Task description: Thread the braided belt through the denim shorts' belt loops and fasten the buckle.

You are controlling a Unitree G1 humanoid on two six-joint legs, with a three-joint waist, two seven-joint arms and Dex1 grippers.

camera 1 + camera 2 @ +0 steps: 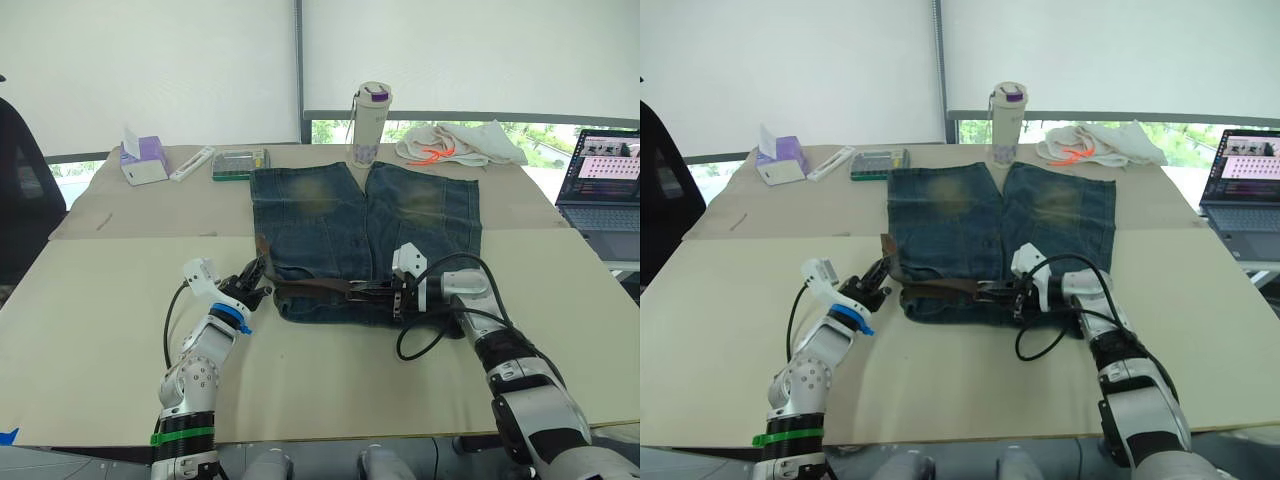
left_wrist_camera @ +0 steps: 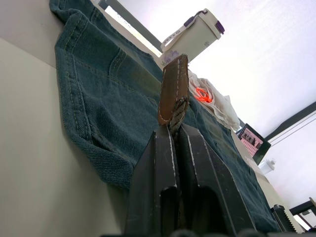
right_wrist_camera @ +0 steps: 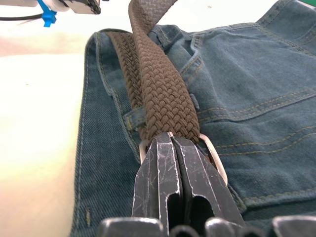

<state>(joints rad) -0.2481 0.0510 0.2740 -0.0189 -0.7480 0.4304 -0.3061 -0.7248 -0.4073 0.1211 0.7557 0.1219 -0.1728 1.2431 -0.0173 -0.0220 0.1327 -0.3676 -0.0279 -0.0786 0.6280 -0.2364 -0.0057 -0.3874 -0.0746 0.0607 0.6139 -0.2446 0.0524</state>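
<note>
The denim shorts (image 1: 360, 225) lie flat on the table, waistband toward me. The braided belt (image 1: 315, 288) runs along that waistband, passing a belt loop (image 3: 134, 118). My left gripper (image 1: 257, 277) is at the waistband's left end, shut on the belt's brown leather tip (image 2: 173, 89), which stands up between its fingers (image 2: 158, 163). My right gripper (image 1: 387, 294) rests on the waistband right of centre. It is shut on the belt's other end, where the silver buckle (image 3: 217, 163) frames the strap just ahead of its fingers (image 3: 197, 173).
A bottle (image 1: 370, 123) stands behind the shorts, with a white cloth and orange cord (image 1: 460, 145) to its right. A laptop (image 1: 600, 180) sits at the far right. A tissue box (image 1: 143, 160) and a flat case (image 1: 240, 163) lie at the back left. A black cable (image 1: 430, 335) loops beside my right wrist.
</note>
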